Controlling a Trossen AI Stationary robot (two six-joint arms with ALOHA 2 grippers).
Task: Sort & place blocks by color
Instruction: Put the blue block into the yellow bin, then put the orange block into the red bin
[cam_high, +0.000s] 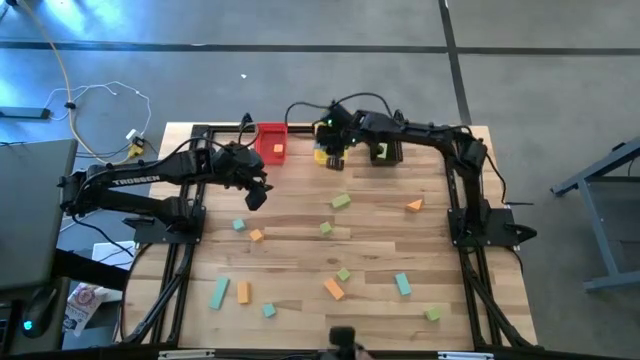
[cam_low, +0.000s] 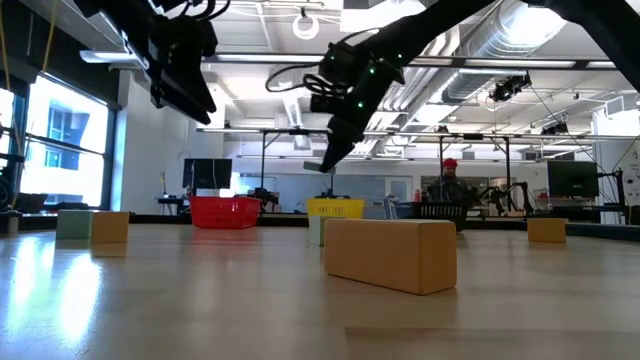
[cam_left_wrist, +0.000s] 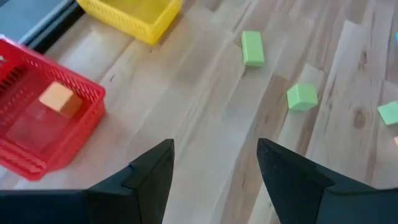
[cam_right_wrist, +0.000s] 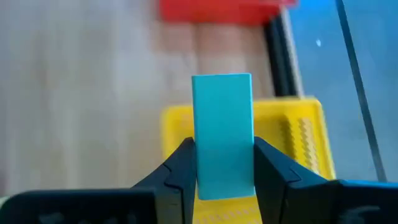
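Note:
Several orange, teal and light green blocks lie flat on the wooden table, among them a green one (cam_high: 341, 201), an orange one (cam_high: 333, 289) and a teal bar (cam_high: 219, 292). My right gripper (cam_right_wrist: 224, 144) is at the far edge over the yellow bin (cam_right_wrist: 298, 124), shut on a teal bar (cam_right_wrist: 222, 118). My left gripper (cam_left_wrist: 214, 149) hangs open above bare table, near the red bin (cam_left_wrist: 56, 118). An orange block (cam_left_wrist: 59, 98) lies in that bin. In the high view the left gripper (cam_high: 257, 196) sits on the near side of the red bin (cam_high: 272, 143). My right gripper pinches the teal bar between its two fingers (cam_right_wrist: 180, 168), one on each long side, at its end nearest the wrist (cam_right_wrist: 222, 180). The bar runs along the fingers and sticks out past their tips. It is lifted clear, above the yellow bin.
A black bin (cam_high: 385, 152) with a green block inside stands right of the yellow bin at the far edge. Two green blocks (cam_left_wrist: 252, 48) (cam_left_wrist: 302, 96) lie ahead of the left gripper. An orange bar (cam_low: 390, 252) lies close to the low camera. A person shows beyond the table.

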